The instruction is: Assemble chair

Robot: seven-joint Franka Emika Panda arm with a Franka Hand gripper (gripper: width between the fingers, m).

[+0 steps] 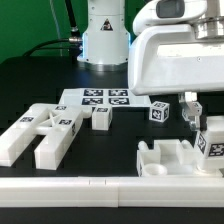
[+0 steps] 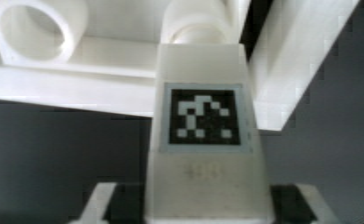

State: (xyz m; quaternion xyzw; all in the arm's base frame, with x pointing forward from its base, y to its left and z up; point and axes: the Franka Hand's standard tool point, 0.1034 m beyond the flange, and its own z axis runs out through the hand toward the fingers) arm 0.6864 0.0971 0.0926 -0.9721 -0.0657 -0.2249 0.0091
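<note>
Gripper (image 2: 200, 200): closed on a long white plastic block (image 2: 205, 110) bearing a black-and-white square tag, with a dark pad (image 2: 108, 203) pressing against each flank near one end.
Held block: standing roughly upright at the exterior view's right edge (image 1: 212, 140), hanging over the right end of a chunky flat white plastic plate (image 1: 168, 157); cannot tell whether touching it.
Plate: lying near the front at the exterior view's right, showing notched upper edges and running just beside the long plain white rail (image 1: 90, 186).
Cube: small white cube (image 1: 160, 113) with tags, sitting just behind the plate's rear edge, beside the fingers and apart from them.
Board: marker board (image 1: 100, 98) lying flat mid-table, with a short white block (image 1: 101, 119) resting at its front edge.
Left group: long white blocks (image 1: 40, 132) lying angled at the exterior view's left, well apart from the plate.
Room: dark tabletop (image 1: 115, 150) showing between the left group and the plate's near edge.
</note>
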